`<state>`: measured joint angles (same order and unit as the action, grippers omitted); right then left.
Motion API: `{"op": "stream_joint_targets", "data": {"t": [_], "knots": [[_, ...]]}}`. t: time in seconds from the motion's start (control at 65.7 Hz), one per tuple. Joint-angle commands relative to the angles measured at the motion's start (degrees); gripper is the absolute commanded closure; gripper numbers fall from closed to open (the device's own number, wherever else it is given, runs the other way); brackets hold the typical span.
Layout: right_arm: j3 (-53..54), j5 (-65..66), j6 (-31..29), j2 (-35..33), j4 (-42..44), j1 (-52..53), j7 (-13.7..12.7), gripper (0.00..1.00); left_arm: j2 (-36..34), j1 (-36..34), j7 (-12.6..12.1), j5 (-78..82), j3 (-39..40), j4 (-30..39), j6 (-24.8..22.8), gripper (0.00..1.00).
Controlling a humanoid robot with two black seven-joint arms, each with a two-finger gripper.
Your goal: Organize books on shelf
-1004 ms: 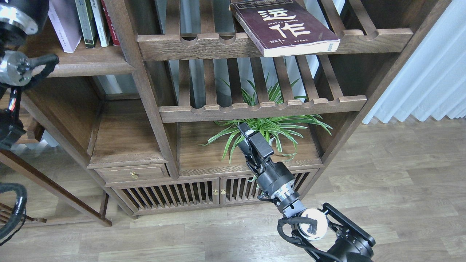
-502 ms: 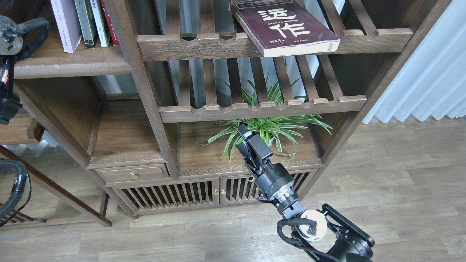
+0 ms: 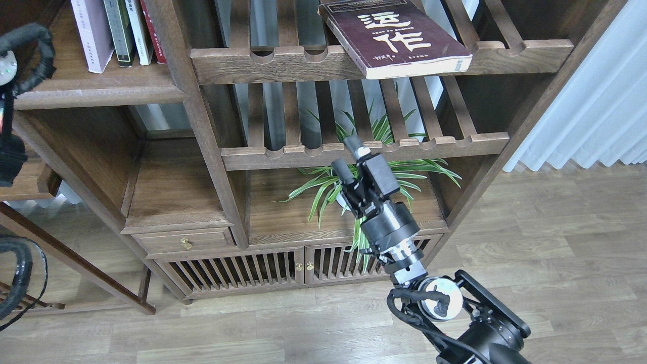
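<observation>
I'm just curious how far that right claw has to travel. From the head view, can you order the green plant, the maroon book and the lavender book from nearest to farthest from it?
From the right gripper:
1. Green plant, right behind it on the lower shelf.
2. Maroon book, above, lying flat on the top slatted rack.
3. Lavender book, far upper left, standing on the solid plank shelf.

The maroon book [image 3: 397, 38] lies flat, overhanging a slatted rack at upper centre; lavender book [image 3: 91, 33] and green book [image 3: 119, 30] stand upright on the plank shelf [image 3: 101, 88], far left.
</observation>
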<state>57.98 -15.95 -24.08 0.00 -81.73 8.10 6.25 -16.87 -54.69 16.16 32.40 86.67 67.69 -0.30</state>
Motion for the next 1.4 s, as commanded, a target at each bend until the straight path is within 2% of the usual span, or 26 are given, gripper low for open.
{"op": "stream_joint_targets", "data": {"t": [0.0,0.183,0.243,0.259,0.274,0.304,0.411,0.456,0.684,0.776,0.973,0.989,1.11,1.232,1.384], "knots": [[1.43,-0.05,0.26,0.0,-2.29,-0.01,0.0,0.02,0.87,2.39,1.16,-8.92,1.31,2.71,-2.25,0.52],[1.7,-0.05,0.78,0.0,-3.0,0.43,0.0,0.02,0.88,6.26,1.07,-20.97,3.07,5.7,-8.31,0.45],[1.7,-0.05,1.93,0.0,-2.82,0.52,0.0,0.02,0.96,7.49,0.54,-24.31,3.16,5.79,-12.97,0.44],[1.7,-0.05,2.71,0.0,-2.73,0.6,0.0,0.02,0.88,8.01,0.37,-25.36,3.25,5.79,-14.63,0.44],[1.87,-0.22,4.98,0.0,-2.47,1.04,0.34,0.02,0.88,9.15,0.28,-27.98,3.25,5.53,-18.74,0.44],[2.31,-0.66,6.49,0.0,-2.12,1.65,0.52,0.02,0.88,10.03,0.28,-29.67,3.25,5.52,-21.13,0.44],[3.9,-3.39,9.4,0.0,-1.85,2.71,0.52,0.02,0.96,12.23,0.37,-34.51,3.51,5.52,-25.98,0.43],[4.16,-4.62,10.01,0.0,-1.85,3.5,0.52,0.02,0.7,12.94,0.11,-36.61,3.95,5.52,-27.7,0.38],[4.51,-5.94,14.05,0.0,-1.85,5.44,0.61,0.02,0.96,17.59,0.28,-39.96,3.6,5.0,-27.7,0.38],[4.86,-6.03,15.99,0.0,-1.85,6.23,1.05,0.02,1.05,20.15,0.54,-40.14,3.07,5.79,-27.7,0.35],[7.68,-6.29,17.48,0.0,-1.94,6.67,1.31,0.02,3.6,22.34,0.46,-40.05,-0.88,8.77,-27.7,0.16],[8.37,-6.29,17.31,0.0,-2.03,6.84,1.31,0.02,3.86,24.34,0.37,-39.96,-2.97,10.6,-27.7,0.09],[9.08,-6.29,16.52,0.0,-2.99,6.93,1.31,0.02,3.78,25.59,0.46,-39.96,-3.87,11.5,-27.7,0.03],[8.56,-6.29,15.99,0.0,-3.96,7.02,1.31,0.02,3.6,26.12,1.07,-40.05,-2.82,11.41,-27.7,0.03],[8.56,-6.11,17.57,0.0,-3.61,9.39,1.31,0.03,3.6,27.18,0.19,-40.14,-3.43,11.5,-27.7,0.05]]}}
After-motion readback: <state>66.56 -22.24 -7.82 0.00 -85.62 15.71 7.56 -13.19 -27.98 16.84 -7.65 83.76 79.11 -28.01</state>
